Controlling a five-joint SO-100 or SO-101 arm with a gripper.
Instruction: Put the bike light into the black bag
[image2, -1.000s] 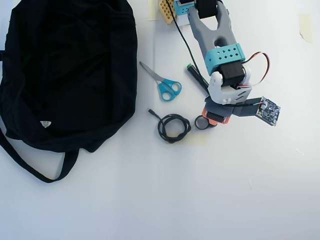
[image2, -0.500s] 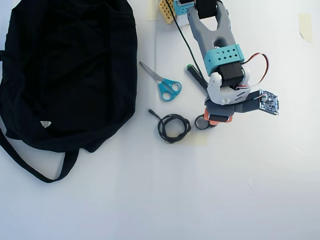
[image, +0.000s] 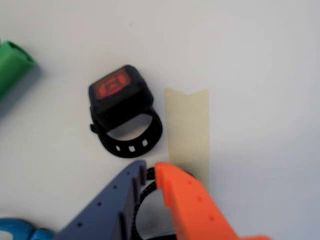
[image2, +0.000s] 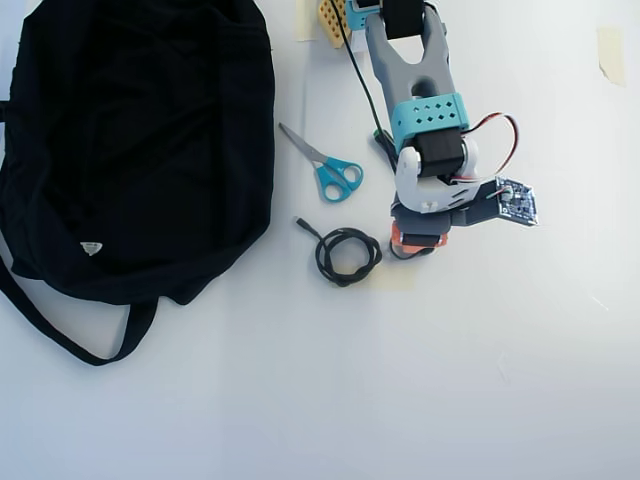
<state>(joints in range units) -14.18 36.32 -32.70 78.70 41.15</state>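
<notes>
Hand (image: 151, 170) hovering low over the white table (image2: 470, 380), its blue and orange fingertips nearly meeting and gripping none of the bike light (image: 122, 107), which is lying free just ahead of the tips in the wrist view. A thin dark arc is showing in the narrow gap behind the tips, and what it belongs to cannot be told. The bike light is resting on the table with its blocky black body facing up, showing a red lens on top, and its rubbery loop strap, pierced by small square holes, is curving toward the hand. A strip of pale tape (image: 189, 130) is lying just beside it, and a green-ended marker (image: 12, 65) is sitting off to the left. In the overhead view the hand (image2: 412, 240) is covering most of the light, with a coiled black cable (image2: 345, 255) and blue-handled scissors (image2: 330, 170) nearby, and the black bag (image2: 140, 140) is lying well apart at the left. The reach appears to be ending and the grasp not yet begun; the next move is likely calling for the fingers to spread, advance slightly and lower around the body or strap before closing.
</notes>
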